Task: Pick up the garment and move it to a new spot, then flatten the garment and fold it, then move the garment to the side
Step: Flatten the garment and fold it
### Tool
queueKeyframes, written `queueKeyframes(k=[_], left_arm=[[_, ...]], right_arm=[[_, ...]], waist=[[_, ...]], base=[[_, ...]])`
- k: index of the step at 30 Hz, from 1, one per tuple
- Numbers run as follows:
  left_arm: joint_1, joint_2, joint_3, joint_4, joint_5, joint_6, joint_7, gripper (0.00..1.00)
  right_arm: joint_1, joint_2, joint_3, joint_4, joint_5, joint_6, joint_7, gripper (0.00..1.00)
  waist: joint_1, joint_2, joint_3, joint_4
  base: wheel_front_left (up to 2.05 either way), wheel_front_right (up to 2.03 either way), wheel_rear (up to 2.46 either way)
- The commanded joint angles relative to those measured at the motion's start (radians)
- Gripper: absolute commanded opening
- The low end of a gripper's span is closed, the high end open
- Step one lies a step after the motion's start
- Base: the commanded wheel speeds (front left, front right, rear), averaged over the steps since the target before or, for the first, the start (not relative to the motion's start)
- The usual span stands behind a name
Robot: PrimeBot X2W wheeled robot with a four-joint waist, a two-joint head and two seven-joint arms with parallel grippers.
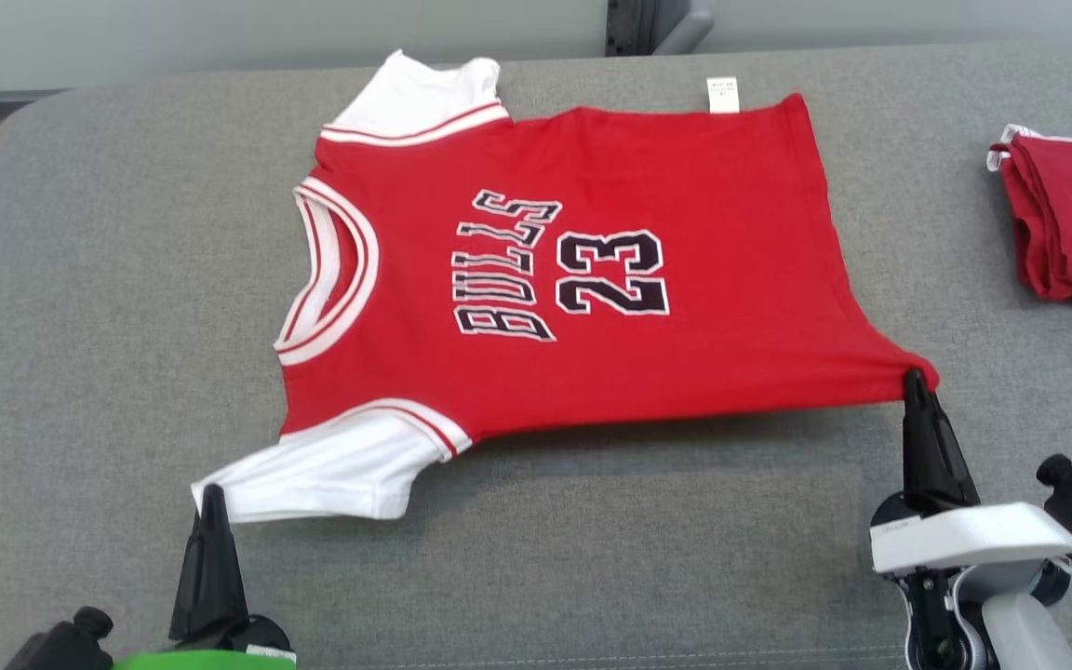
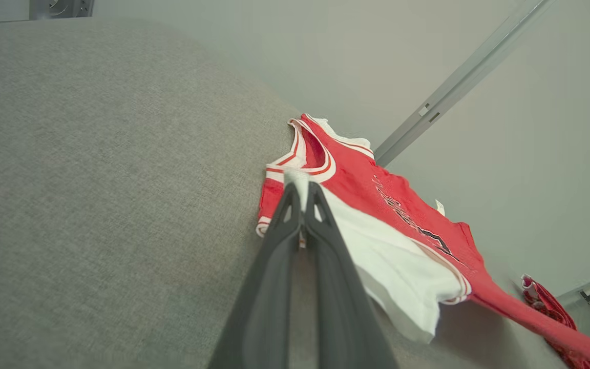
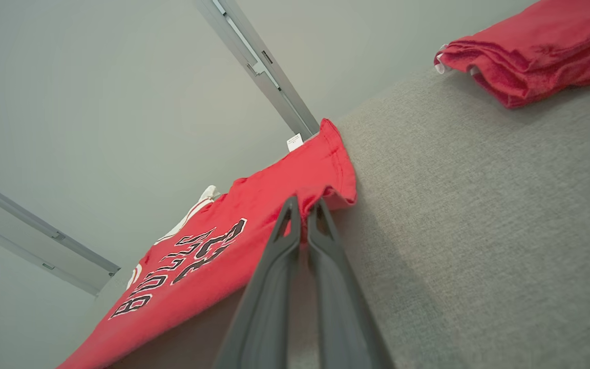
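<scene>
A soft, light-looking red cotton jersey [image 1: 685, 186] was pinched by closed end effectors: left end effector [image 1: 212, 491] on white sleeve [image 1: 331, 465], right end effector [image 1: 915, 377] on hem corner [image 1: 885, 358].

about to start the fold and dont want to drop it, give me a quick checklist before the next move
1. left end effector shut on the near white sleeve: ok
2. right end effector shut on the hem corner: ok
3. jersey spread out, print facing up: ok
4. near edge lifted and taut between the two grips: ok
5. far sleeve lying flat: cannot tell
6. folded red garment apart from the jersey: ok
</scene>
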Motion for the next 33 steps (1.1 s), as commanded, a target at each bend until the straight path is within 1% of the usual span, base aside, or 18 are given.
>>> queueKeyframes(k=[1, 6, 12, 19, 24, 27, 33], left_arm=[[0.025, 0.001, 0.0, 0.003, 0.0, 0.005, -0.005, 0.0], [0.086, 0.001, -0.007, 0.007, -0.002, 0.013, -0.005, 0.0], [0.14, 0.001, -0.008, 0.01, 0.007, 0.016, -0.005, 0.0], [0.196, 0.001, -0.018, 0.022, 0.02, 0.008, -0.005, 0.0], [0.162, 0.001, -0.039, 0.023, 0.025, 0.001, -0.005, 0.0], [0.127, 0.001, -0.054, 0.022, -0.016, -0.002, -0.005, 0.0], [0.05, 0.001, -0.081, 0.048, -0.062, 0.012, -0.005, 0.0]], right_arm=[[0.028, -0.002, -0.004, -0.011, 0.006, 0.0, -0.004, 0.0], [0.113, -0.002, 0.007, -0.037, 0.027, 0.0, -0.004, 0.0], [0.201, -0.003, 0.03, -0.035, 0.051, 0.0, -0.004, 0.0], [0.254, -0.002, 0.029, -0.022, 0.055, 0.0, -0.004, 0.0], [0.245, -0.002, 0.044, -0.002, 0.069, 0.0, -0.004, 0.0], [0.227, -0.002, 0.062, 0.028, 0.106, 0.0, -0.004, 0.0], [0.186, -0.002, 0.086, 0.091, 0.157, 0.0, -0.004, 0.0]], waist=[[0.0001, 0.0098, -0.046, 0.011], [0.0001, 0.0098, -0.068, 0.0], [0.0001, 0.0098, -0.081, -0.006], [0.0001, 0.0098, -0.094, -0.015], [0.0001, 0.0098, -0.106, -0.024], [0.0001, 0.0098, -0.118, -0.029], [0.0001, 0.0098, -0.141, -0.038]], base=[[0.0, 0.0, 0.0], [0.0, 0.0, 0.0], [0.0, 0.0, 0.0], [0.0, 0.0, 0.0], [0.0, 0.0, 0.0], [0.0, 0.0, 0.0], [0.0, 0.0, 0.0]])
